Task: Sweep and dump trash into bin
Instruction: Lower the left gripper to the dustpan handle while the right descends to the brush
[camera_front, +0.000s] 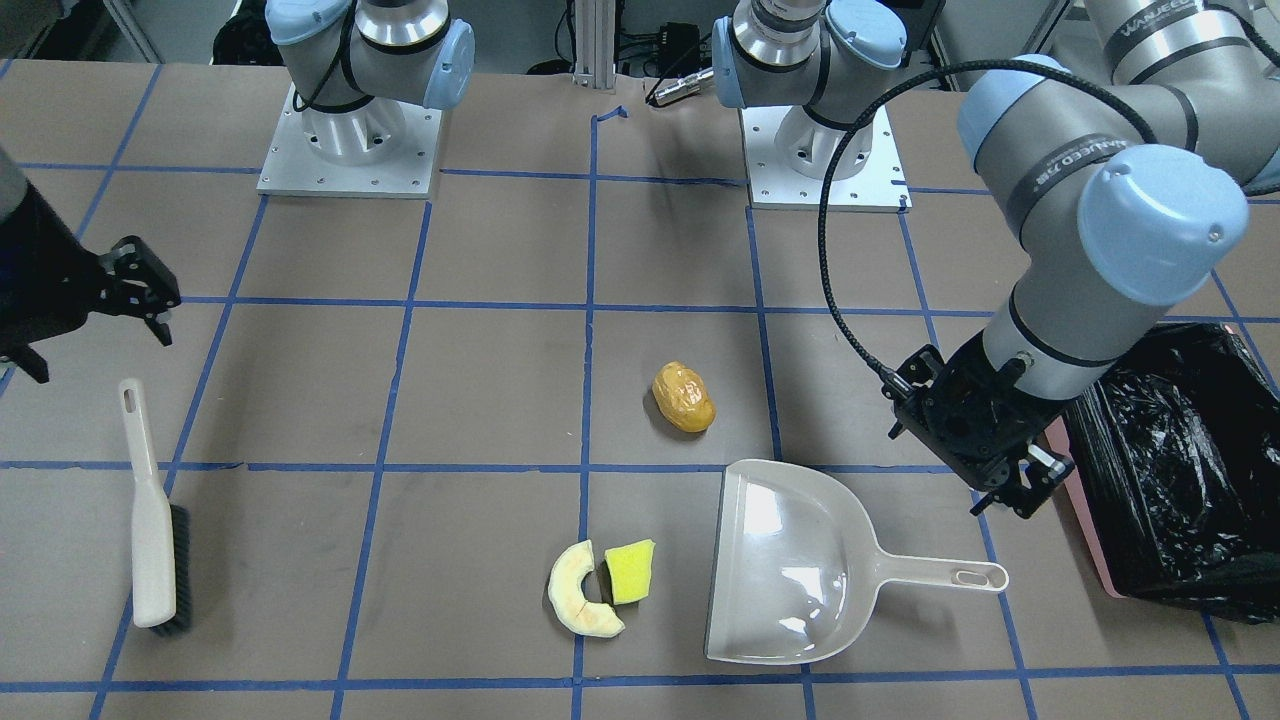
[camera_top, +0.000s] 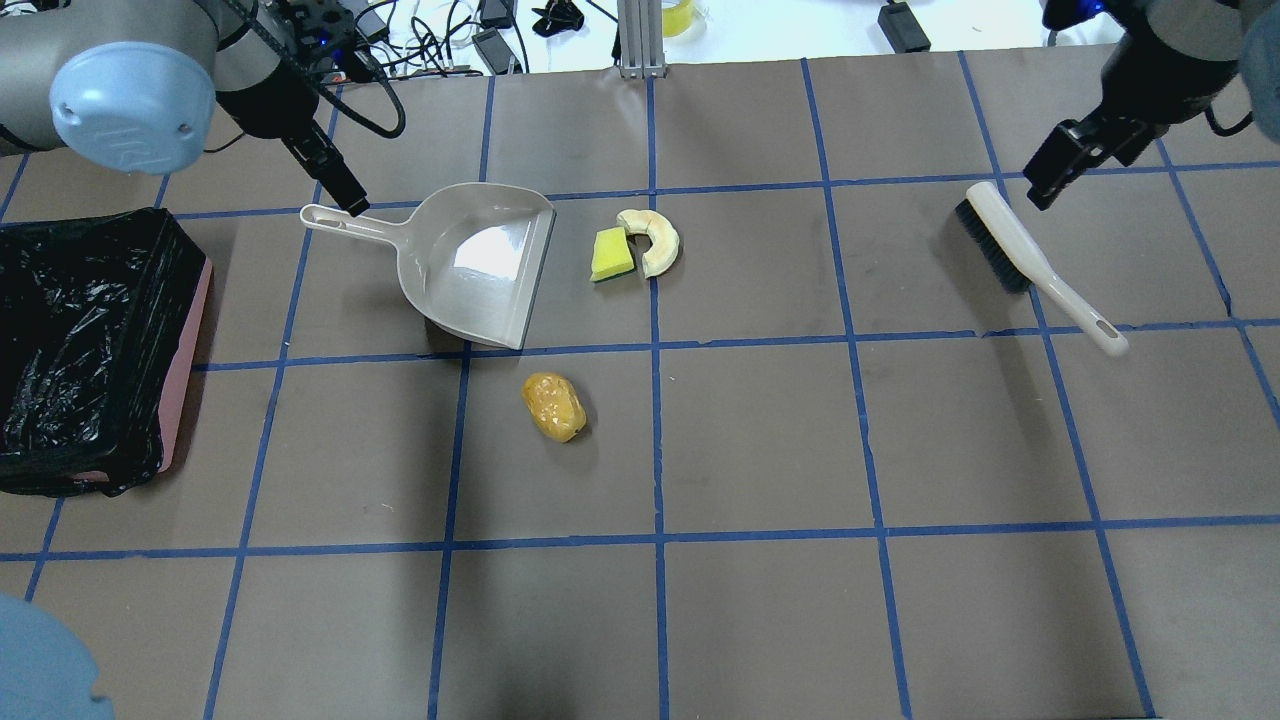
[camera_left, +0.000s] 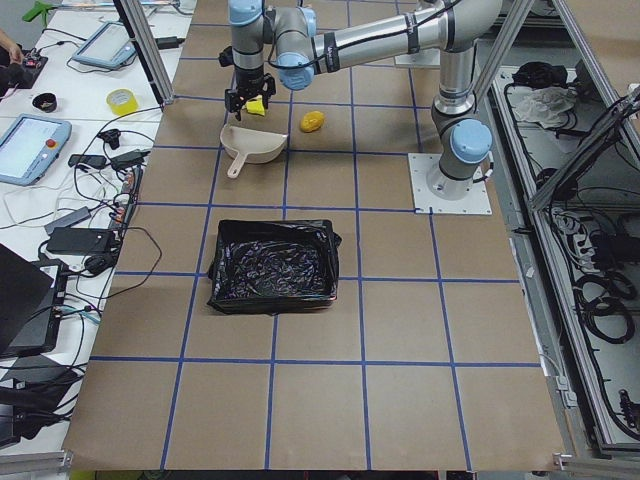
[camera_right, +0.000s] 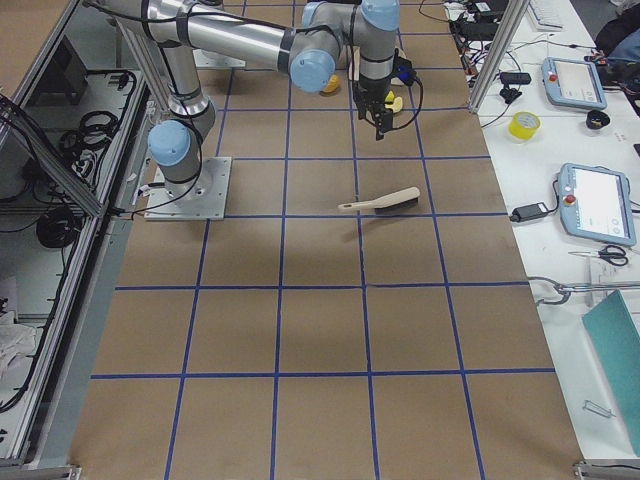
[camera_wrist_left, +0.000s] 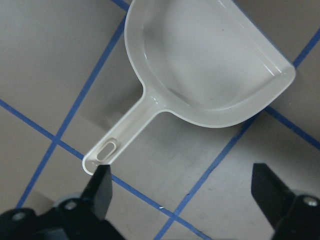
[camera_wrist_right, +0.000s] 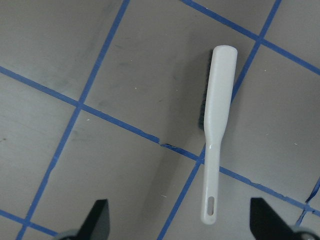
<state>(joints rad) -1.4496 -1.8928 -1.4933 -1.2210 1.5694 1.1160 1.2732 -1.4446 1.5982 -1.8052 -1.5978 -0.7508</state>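
The golden-yellow potato-shaped lump (camera_top: 553, 406) lies mid-table. The cream crescent slice (camera_top: 655, 240) and the yellow-green wedge (camera_top: 611, 255) lie touching, just off the open mouth of the cream dustpan (camera_top: 480, 265). The bin (camera_top: 187, 365), a pink tray with a black bag, stands at the left end of the table. My left gripper (camera_top: 340, 190) is open and empty, hovering over the end of the dustpan handle (camera_wrist_left: 105, 152). My right gripper (camera_top: 1060, 170) is open and empty, above the brush (camera_top: 1030, 260), which lies flat on the table (camera_wrist_right: 217, 125).
Both arm bases (camera_front: 350, 150) are bolted at the table's robot side. Cables and small devices (camera_top: 480, 30) lie beyond the far table edge. Blue tape lines grid the brown tabletop.
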